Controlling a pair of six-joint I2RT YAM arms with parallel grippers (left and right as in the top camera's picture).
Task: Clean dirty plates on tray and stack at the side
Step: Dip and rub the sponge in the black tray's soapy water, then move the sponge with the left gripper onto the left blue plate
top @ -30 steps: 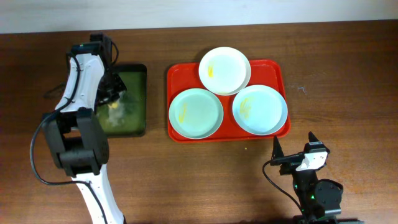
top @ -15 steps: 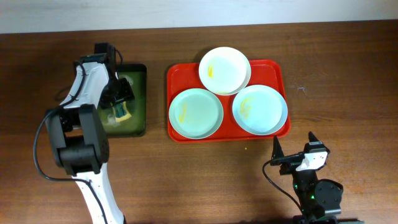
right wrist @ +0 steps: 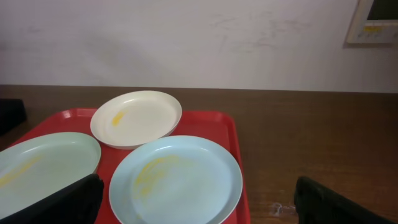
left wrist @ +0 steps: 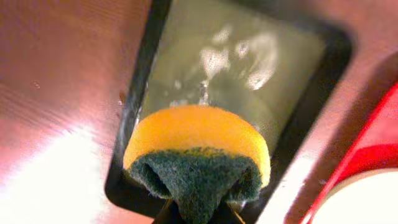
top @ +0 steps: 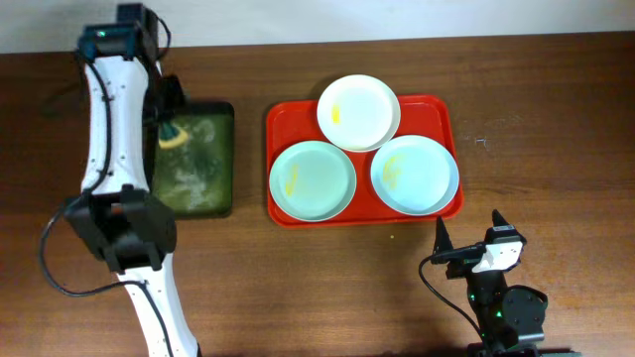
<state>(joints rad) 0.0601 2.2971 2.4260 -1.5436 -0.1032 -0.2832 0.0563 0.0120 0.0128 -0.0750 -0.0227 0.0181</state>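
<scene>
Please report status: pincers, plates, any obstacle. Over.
Left pincer shut on sponge over dark tray. Right pincer open, empty. Three plates smeared, on red tray. No obstacle seen.

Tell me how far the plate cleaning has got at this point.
Done: no plate wiped yet. In hand: the left gripper pinches a yellow-and-green sponge over the dark tray of sudsy water. Left: the cream plate and both mint plates lie on the red tray, each with yellow smears, none stacked at the side. The right gripper is open, parked near the table edge.
</scene>
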